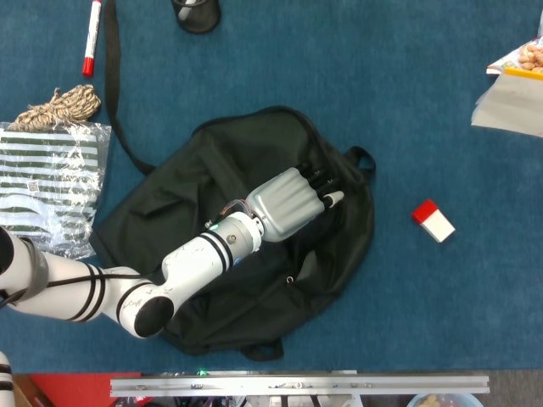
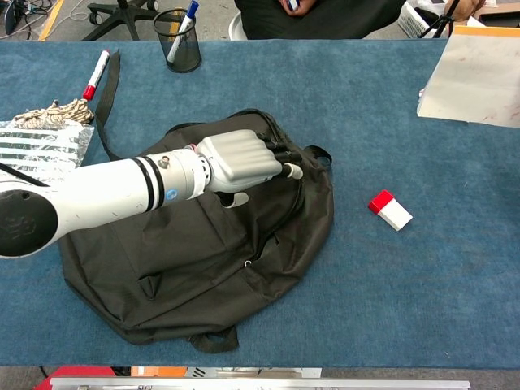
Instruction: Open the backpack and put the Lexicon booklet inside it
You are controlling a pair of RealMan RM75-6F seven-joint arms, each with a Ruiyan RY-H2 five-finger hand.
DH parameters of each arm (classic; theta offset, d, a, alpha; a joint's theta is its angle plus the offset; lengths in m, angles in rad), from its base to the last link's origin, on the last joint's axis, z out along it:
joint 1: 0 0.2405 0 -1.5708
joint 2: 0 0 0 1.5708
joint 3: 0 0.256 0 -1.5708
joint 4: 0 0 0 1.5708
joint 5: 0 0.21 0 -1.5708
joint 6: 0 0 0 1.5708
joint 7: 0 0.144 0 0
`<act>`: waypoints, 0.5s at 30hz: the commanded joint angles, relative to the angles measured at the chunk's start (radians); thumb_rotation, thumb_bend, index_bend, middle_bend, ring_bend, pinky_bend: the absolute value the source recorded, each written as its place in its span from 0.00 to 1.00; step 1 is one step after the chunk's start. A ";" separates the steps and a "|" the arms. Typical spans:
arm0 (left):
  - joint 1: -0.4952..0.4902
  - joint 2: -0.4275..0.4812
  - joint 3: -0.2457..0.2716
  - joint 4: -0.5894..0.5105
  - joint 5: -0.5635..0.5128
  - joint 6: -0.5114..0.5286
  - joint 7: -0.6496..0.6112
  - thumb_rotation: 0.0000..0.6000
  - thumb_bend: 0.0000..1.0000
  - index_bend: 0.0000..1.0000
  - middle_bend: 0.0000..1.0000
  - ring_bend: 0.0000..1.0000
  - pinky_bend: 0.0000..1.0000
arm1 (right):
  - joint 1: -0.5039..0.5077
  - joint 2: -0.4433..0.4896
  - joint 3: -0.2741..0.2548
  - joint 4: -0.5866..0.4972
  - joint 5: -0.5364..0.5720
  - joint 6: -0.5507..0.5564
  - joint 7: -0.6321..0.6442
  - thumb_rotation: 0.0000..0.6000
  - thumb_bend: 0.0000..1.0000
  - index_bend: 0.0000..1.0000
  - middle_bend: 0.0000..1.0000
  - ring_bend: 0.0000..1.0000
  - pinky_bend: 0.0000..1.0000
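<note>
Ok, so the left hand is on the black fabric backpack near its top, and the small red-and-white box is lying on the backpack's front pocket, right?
Not quite. The left hand is on the black fabric backpack near its top, but the small red-and-white box lies on the blue table cover, apart from the backpack on its right side. The chest view shows the gap clearly.
</note>
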 commanded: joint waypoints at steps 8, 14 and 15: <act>-0.008 -0.063 0.028 0.036 -0.015 0.043 0.072 1.00 0.38 0.06 0.00 0.04 0.17 | -0.003 0.002 -0.002 -0.003 0.004 0.003 -0.006 1.00 0.52 0.77 0.56 0.42 0.55; 0.011 -0.110 0.061 0.050 -0.022 0.148 0.187 1.00 0.42 0.28 0.00 0.12 0.25 | -0.005 0.004 0.000 -0.005 0.006 0.006 -0.004 1.00 0.52 0.77 0.56 0.42 0.55; 0.014 -0.114 0.065 0.048 -0.027 0.156 0.200 1.00 0.42 0.31 0.01 0.14 0.26 | -0.005 0.004 0.000 -0.005 0.005 0.007 -0.004 1.00 0.52 0.77 0.56 0.42 0.55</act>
